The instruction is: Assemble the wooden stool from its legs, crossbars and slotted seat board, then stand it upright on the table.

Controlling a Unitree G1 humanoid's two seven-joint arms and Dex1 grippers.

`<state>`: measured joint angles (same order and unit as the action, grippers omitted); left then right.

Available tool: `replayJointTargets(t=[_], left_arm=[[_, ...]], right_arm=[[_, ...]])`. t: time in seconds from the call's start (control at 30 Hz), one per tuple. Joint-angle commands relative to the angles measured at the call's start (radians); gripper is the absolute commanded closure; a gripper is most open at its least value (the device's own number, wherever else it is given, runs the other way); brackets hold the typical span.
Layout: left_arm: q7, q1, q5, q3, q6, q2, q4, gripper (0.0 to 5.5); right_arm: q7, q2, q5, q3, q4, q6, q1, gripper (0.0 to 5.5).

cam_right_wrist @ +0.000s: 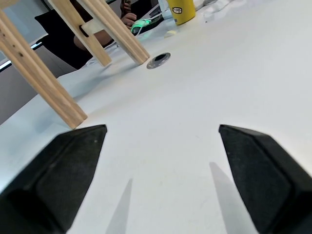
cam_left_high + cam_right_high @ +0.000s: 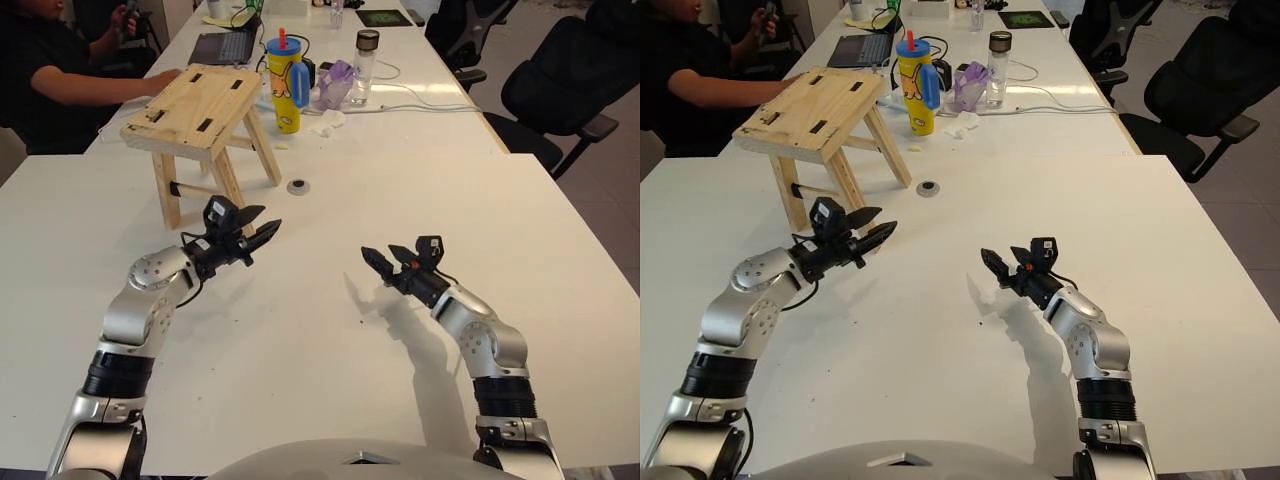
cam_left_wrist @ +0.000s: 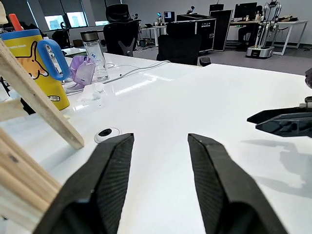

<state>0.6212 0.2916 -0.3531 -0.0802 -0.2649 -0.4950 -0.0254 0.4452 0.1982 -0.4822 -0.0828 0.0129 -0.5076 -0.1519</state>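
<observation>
**Already upright: stool stands on the table, both grippers empty**

Toward the far left of the white table (image 2: 470, 210), the stool (image 2: 815, 120) stands on its splayed legs (image 2: 165, 200). Its seat (image 2: 195, 100) is on top, with dark slots (image 2: 204, 125) showing in the board. A crossbar (image 2: 195, 190) runs low between the two near legs, and another joins the two far legs.

The left gripper (image 2: 262, 225) hovers over the table just in front of the stool's near legs. Whether it brushes a leg cannot be told. Its fingers (image 3: 112, 180) stand moderately apart, with only bare tabletop between them. In the left wrist view the wooden legs rise close beside the gripper.

The right gripper (image 2: 380, 253) hangs over the middle of the table, well apart from the stool, its tips pointing toward the left gripper. Its fingers (image 1: 63, 165) are spread wide and hold nothing. In the right wrist view the stool's legs stand farther off across the tabletop.

A small round disc (image 2: 298, 186) lies on the table near the stool's right rear leg. Farther back stand a yellow cup (image 2: 284, 90) with a blue handle, a clear bottle (image 2: 364, 70) and an open laptop (image 2: 222, 48).
</observation>
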Motion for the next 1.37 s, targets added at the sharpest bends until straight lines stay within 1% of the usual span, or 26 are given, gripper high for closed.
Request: replayJointTargets(t=[0.03, 0.17, 0.33, 0.47, 0.53, 0.57, 0.67, 0.73, 0.83, 0.97, 1.07, 1.17, 1.37], left_arm=[[0.023, 0.061, 0.098, -0.023, 0.09, -0.003, 0.117, 4.13], [0.007, 0.095, 0.163, -0.018, 0.169, 0.014, 0.244, 4.79], [-0.007, 0.168, 0.224, -0.006, 0.262, 0.031, 0.415, 5.5], [-0.03, 0.262, 0.275, -0.001, 0.353, 0.04, 0.622, 5.5], [-0.056, 0.308, 0.316, -0.006, 0.398, 0.027, 0.735, 5.5], [-0.072, 0.335, 0.342, -0.012, 0.428, 0.019, 0.802, 5.5], [-0.177, 0.454, 0.436, -0.031, 0.507, -0.009, 1.067, 5.5], [-0.252, 0.536, 0.495, -0.046, 0.517, -0.034, 1.196, 5.5], [-0.355, 0.622, 0.564, -0.056, 0.498, -0.087, 1.312, 5.5], [-0.485, 0.673, 0.64, -0.063, 0.439, -0.186, 1.373, 5.5], [-0.527, 0.679, 0.663, -0.055, 0.414, -0.223, 1.385, 5.5], [-0.502, 0.667, 0.608, 0.005, 0.45, -0.2, 1.375, 5.5], [-0.402, 0.564, 0.381, 0.205, 0.578, -0.091, 1.294, 5.5]], right_arm=[[-0.006, -0.012, 0.065, 0.037, 0.026, 0.079, -0.027, 1.95], [-0.014, -0.033, 0.119, 0.07, 0.051, 0.146, -0.045, 2.66], [-0.005, -0.051, 0.149, 0.096, 0.067, 0.173, -0.051, 3.45], [0.008, -0.061, 0.155, 0.11, 0.086, 0.183, -0.059, 4.01], [0.012, -0.068, 0.158, 0.117, 0.09, 0.183, -0.064, 4.34], [0.011, -0.071, 0.159, 0.118, 0.091, 0.184, -0.065, 4.41], [0.024, -0.077, 0.162, 0.133, 0.096, 0.185, -0.064, 4.98], [0.027, -0.08, 0.168, 0.145, 0.101, 0.179, -0.063, 5.0], [0.028, -0.085, 0.18, 0.156, 0.119, 0.186, -0.072, 5.0], [0.026, -0.086, 0.189, 0.163, 0.133, 0.191, -0.087, 5.0], [0.023, -0.083, 0.201, 0.168, 0.131, 0.192, -0.082, 5.0], [0.012, -0.084, 0.211, 0.167, 0.124, 0.191, -0.07, 5.0], [-0.047, -0.094, 0.222, 0.146, 0.121, 0.189, -0.07, 5.0]])
